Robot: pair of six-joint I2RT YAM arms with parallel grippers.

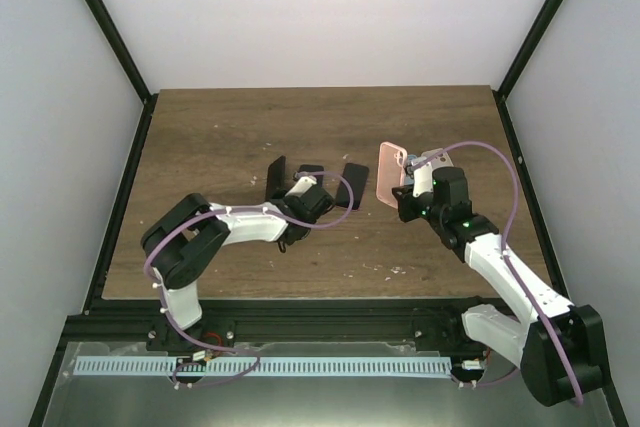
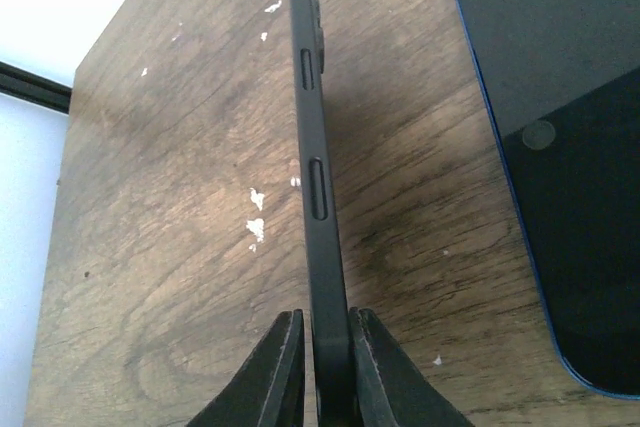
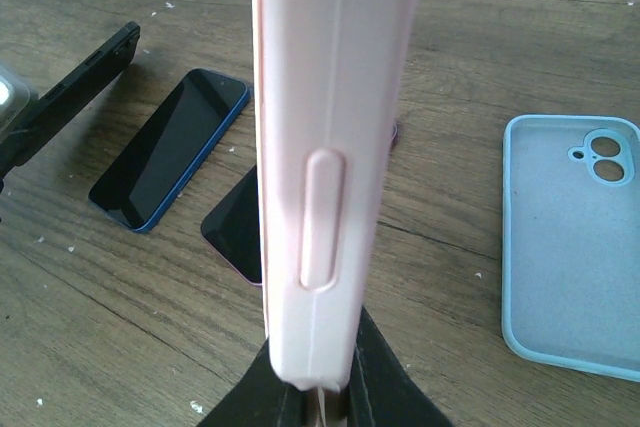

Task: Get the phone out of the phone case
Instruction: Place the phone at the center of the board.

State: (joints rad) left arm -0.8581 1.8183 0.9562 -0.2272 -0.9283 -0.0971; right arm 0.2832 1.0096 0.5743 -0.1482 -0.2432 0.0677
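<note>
The left claw (image 2: 326, 322) was closed narrow on the black case (image 2: 315, 177). One finger pressed each face at its near end, and the case was held on its long edge clear of the tabletop (image 1: 220, 127) with two side buttons facing up. In the overhead view the case stuck out from the claw toward 11 o'clock, left of the tabletop's centre. It showed only edge-on, so whether a phone sat inside could not be told.

A blue-edged phone (image 2: 560, 147) lay flat, screen up, at 3 o'clock from the black case, near it but not touching.

The right claw (image 3: 315, 342) was clamped on the bottom end of the pink case (image 3: 320, 127). It held the case upright and clear of the wood, with a long side button facing the wrist camera. The case's inside was hidden here. In the overhead view it stood right of centre, at about 3 o'clock from the left claw.

Behind the pink case another phone (image 3: 235, 227) with a purplish rim lay flat, partly hidden. It lay between the blue-edged phone and the pink case.

A light-blue case (image 3: 570, 247) lay open side up and empty at 3 o'clock from the pink case, its camera cutout at the far end.
</note>
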